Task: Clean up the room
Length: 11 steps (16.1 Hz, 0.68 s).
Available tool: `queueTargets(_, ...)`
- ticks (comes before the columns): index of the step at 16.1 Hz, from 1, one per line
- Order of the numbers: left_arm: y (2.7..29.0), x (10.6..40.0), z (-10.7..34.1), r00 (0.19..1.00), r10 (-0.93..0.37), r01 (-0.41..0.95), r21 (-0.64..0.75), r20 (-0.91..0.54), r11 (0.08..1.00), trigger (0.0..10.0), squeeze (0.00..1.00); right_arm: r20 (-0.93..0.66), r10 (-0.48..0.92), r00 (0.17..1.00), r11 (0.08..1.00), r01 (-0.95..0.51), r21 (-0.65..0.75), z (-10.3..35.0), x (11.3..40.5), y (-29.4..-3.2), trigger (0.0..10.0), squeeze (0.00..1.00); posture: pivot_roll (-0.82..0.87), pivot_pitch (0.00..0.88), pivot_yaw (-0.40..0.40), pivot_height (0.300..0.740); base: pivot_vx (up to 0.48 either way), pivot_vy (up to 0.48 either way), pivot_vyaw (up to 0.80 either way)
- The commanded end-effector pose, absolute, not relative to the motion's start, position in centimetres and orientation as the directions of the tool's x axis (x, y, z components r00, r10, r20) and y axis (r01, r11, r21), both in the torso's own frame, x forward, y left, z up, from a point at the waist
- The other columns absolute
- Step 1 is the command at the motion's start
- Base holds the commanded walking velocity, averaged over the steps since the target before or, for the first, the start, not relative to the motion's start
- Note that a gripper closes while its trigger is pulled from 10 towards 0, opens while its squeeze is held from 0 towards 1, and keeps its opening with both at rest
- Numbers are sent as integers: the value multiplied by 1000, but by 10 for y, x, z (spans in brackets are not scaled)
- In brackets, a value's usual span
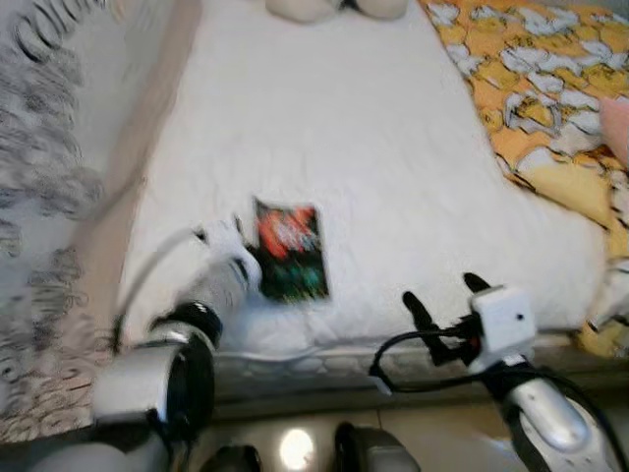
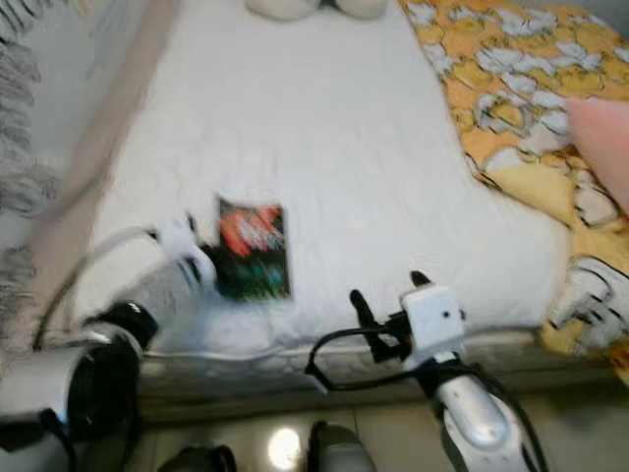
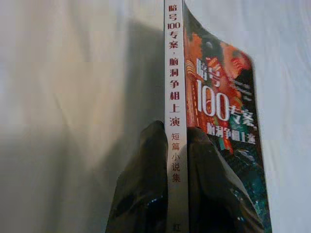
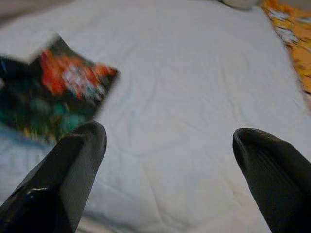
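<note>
A book (image 1: 290, 251) with a dark cover in red and green is held just above the white sheet (image 1: 324, 128) of the bed, near its front edge. My left gripper (image 3: 176, 128) is shut on the book's white spine (image 3: 174, 73), one black finger on each side; in the head views its wrist (image 1: 231, 270) sits at the book's left edge. To the right of the book, my right gripper (image 1: 442, 290) hovers over the front edge of the bed. Its fingers (image 4: 77, 160) are spread wide, open and holding nothing.
An orange-yellow flowered quilt (image 1: 541, 79) covers the right side of the bed. Pale pillows (image 1: 334, 8) lie at the far end. A grey patterned fabric (image 1: 39, 147) runs along the left. The mattress edge (image 1: 295, 362) is just below my arms, and the floor (image 1: 295, 447) is beneath.
</note>
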<state>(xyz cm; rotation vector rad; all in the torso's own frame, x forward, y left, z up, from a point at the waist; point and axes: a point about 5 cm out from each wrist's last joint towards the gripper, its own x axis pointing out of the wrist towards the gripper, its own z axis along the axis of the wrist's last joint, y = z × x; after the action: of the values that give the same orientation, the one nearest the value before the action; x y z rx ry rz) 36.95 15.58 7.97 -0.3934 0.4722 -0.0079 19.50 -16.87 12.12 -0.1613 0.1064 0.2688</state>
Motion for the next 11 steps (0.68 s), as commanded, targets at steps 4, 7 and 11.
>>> queueTargets(4,164,386,112,941,-56,-34,-256,-334,966,10000,0,-174,286,942,937,-313,-155,126,184,-167,10000,0,-481,257,-64,740,0,0,0)
queueTargets(7,170,390,119,944,-33,9,-76,-328,997,10000,345,-195,280,940,937,-312,-157,132,179,-172,10000,0,-490,266,-77,740,0,0,0)
queueTargets(11,185,389,121,941,31,-14,53,-336,998,10000,722,-309,488,817,859,-512,4,127,162,-155,10000,0,-488,274,-88,740,0,0,0)
